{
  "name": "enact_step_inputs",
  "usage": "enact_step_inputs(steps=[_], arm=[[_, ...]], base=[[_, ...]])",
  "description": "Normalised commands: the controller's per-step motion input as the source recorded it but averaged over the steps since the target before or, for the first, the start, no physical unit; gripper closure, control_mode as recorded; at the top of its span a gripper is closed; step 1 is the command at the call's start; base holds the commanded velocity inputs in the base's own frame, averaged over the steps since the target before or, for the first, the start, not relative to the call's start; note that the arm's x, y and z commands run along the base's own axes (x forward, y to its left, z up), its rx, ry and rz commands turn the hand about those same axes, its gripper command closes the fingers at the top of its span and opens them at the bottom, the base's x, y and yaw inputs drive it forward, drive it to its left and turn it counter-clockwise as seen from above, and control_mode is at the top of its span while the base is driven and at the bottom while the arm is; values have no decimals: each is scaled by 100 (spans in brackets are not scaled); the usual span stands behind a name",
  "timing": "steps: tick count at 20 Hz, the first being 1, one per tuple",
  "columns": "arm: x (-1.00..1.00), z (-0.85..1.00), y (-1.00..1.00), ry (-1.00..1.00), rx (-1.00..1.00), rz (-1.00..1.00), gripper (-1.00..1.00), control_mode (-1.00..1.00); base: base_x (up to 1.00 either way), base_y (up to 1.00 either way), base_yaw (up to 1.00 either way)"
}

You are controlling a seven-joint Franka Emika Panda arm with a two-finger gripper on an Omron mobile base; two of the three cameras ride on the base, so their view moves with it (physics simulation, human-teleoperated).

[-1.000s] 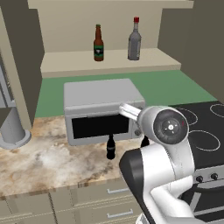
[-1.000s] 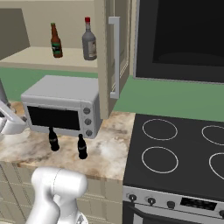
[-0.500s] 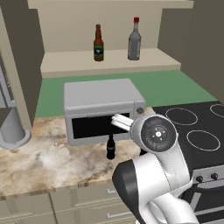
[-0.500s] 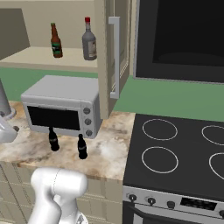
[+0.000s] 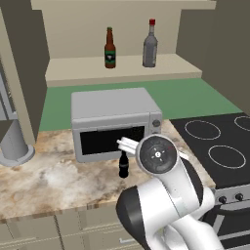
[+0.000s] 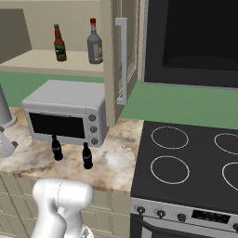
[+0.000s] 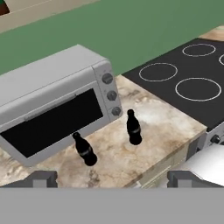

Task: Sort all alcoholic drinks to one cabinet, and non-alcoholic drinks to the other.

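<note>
The claw (image 7: 112,177) stands wide, its two dark tips set far apart with nothing between them and nothing touching them. It hangs above the front of the bench (image 7: 166,124), looking down at a slant on the two cola bottles. The arm (image 5: 161,195) rises in a bend from the base, its round white wrist joint held level with the toaster oven's door in the left base view.

The black stove (image 6: 186,162) takes up the right side of the bench. The grey toaster oven (image 6: 65,111) sits on the marble-patterned bench at the left. On the open cabinet shelf (image 5: 122,68) above stand the grey bottle with a red cap (image 5: 150,45) and, well apart to its left, the brown beer bottle (image 5: 110,49), both upright. The two cola bottles (image 7: 134,127) (image 7: 85,149) stand upright just in front of the oven, near each other but not touching.
</note>
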Motion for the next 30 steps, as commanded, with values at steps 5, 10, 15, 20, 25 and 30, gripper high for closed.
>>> enact_step_inputs(steps=[5, 10, 15, 20, 25, 30], arm=[[0, -40, 0, -5, -10, 0, -100, -100], [0, -35, 0, -8, -13, 0, -100, -100], [0, -23, 0, -5, -9, 0, -100, -100], [10, -24, -5, -2, -5, 0, -100, -100], [20, -17, -14, 0, 0, 0, -100, -100], [20, -15, -10, 0, 0, 0, -100, -100]], base=[[0, 0, 0], [0, 0, 0], [0, 0, 0], [0, 0, 0], [0, 0, 0], [0, 0, 0]])
